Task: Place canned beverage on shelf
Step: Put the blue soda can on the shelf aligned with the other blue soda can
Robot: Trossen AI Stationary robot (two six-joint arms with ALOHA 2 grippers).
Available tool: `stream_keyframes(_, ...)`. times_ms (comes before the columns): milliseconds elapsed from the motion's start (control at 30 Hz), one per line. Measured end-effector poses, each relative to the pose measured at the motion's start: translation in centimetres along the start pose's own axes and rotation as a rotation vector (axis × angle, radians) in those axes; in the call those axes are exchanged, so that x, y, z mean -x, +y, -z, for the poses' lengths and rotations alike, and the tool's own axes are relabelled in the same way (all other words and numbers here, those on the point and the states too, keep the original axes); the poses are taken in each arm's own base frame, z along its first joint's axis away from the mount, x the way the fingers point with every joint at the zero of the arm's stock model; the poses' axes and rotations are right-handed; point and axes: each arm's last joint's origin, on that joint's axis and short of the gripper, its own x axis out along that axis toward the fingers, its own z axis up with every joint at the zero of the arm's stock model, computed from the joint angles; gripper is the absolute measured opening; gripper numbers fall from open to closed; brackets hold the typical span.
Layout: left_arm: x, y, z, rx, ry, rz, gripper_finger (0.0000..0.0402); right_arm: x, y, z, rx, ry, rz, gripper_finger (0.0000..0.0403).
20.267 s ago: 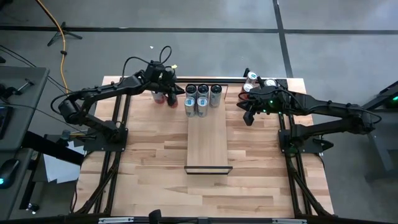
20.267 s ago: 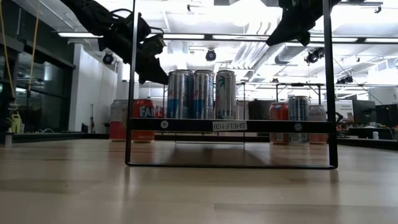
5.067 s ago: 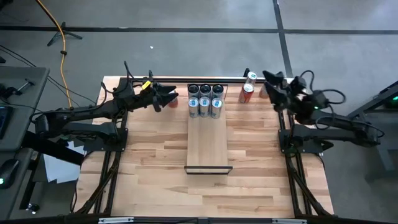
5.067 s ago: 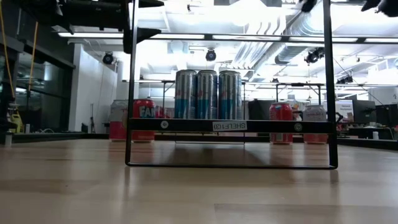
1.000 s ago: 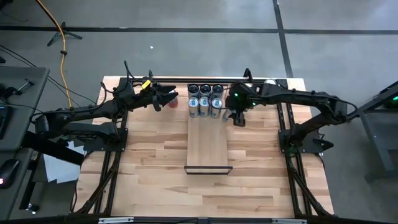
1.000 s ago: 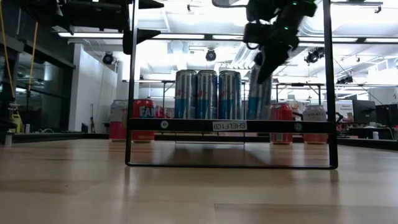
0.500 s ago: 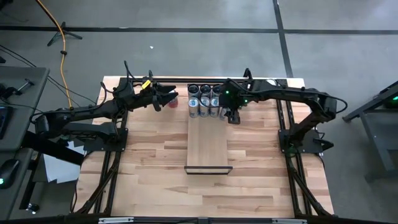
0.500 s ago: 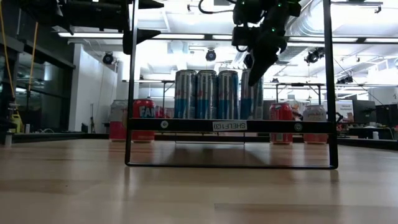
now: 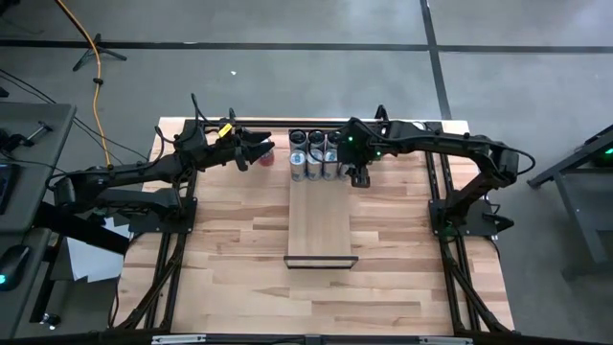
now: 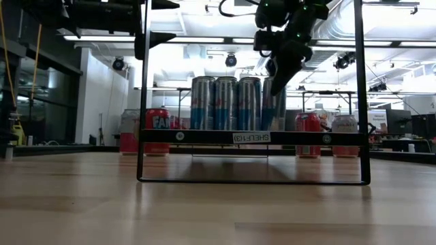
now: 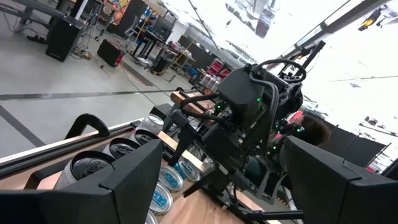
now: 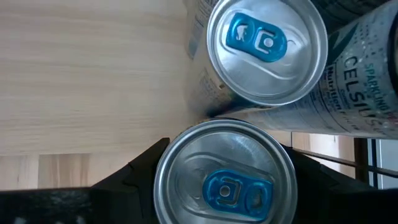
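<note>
Our right end effector (image 9: 357, 172), clenched around a silver can (image 12: 224, 178), has just carried it to the shelf (image 9: 321, 216) edge at three o'clock of the standing cans (image 9: 314, 153), so release should follow; our left end effector (image 9: 261, 149) waits open.

Robotics lab or industrial test space, not a home. Bare grey concrete floor (image 9: 287, 67) with dark seam lines, a yellow cable (image 9: 94, 57) trailing across it. Plank-patterned wooden tabletop (image 9: 249, 240) on a dark metal frame, two dark arms bolted to its sides. Low view looks into a big open hall: exposed ceiling ducts (image 10: 286, 58), strip lights (image 10: 102, 38), a ceiling camera dome (image 10: 231, 60), white walls. Left wrist view shows more of the hall (open floor, dark equipment cases (image 11: 62, 37), racks and workbenches further back). Grey side bench (image 9: 29, 163) with gear at the left edge of the high view
</note>
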Motion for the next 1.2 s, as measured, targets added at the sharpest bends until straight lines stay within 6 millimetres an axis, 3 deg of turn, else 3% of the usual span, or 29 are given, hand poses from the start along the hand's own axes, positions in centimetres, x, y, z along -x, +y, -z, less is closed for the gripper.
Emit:
stream_keyframes(133,0.00,0.00,0.00,0.000,0.000,0.000,0.0296,0.01,-0.11,-0.07,-0.001,-0.014,-0.004,0.0218)
stream_keyframes(300,0.00,0.00,0.00,0.000,0.000,0.000,0.0296,0.09,-0.22,-0.39,-0.005,-0.049,0.008,0.0298)
stream_keyframes(400,0.00,0.00,0.00,0.000,0.000,0.000,0.0296,0.11,-0.24,-0.45,-0.007,-0.056,0.010,0.0322)
stream_keyframes(1200,0.00,-0.03,0.02,0.000,0.006,0.009,0.0296,0.45,-0.21,-0.40,-0.008,-0.063,0.013,0.0332)
